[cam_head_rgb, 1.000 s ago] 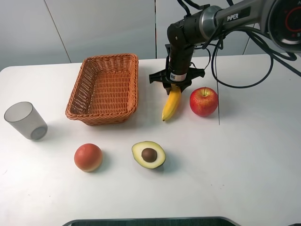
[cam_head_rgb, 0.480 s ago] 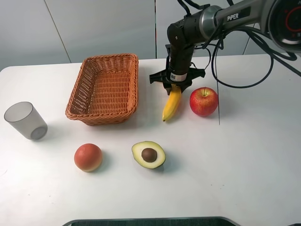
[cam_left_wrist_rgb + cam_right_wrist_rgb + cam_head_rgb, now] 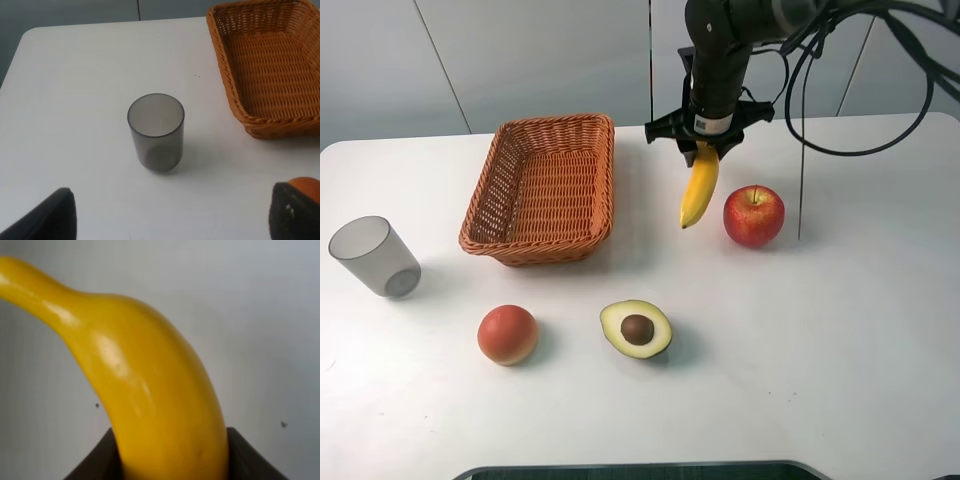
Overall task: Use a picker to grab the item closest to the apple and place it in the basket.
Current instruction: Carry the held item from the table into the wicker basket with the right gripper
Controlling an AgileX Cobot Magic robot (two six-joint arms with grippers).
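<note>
Two end effectors: right end effector (image 3: 706, 150) sits upper centre of the exterior high view; left end effector (image 3: 172, 217) shows only in its own wrist view.
Right end effector state: clamped on the top end of the long yellow banana (image 3: 700, 187); in the right wrist view, dark fingers (image 3: 95, 462) press both sides of the fruit.
Left end effector state: spread wide, nothing between the fingertips (image 3: 50, 215), hovering above the white tabletop (image 3: 840, 360).
Banana position: upper centre of frame, hanging nearly upright, lower tip pointing down and slightly left; looks clear of the tabletop.
Shiny red apple (image 3: 754, 215): just right of the banana's lower half, small gap, not touching.
Woven orange-brown wicker basket (image 3: 542, 186): upper left of centre, resting on the tabletop, left of the banana and apart from it.
Grey translucent plastic cup (image 3: 374, 256): far left, upright; in the left wrist view it is centre frame, with the basket corner at upper right.
Orange-red round fruit (image 3: 507, 334): lower left.
Halved green avocado with brown pit (image 3: 636, 328): lower centre, cut face up, right of the round fruit.
</note>
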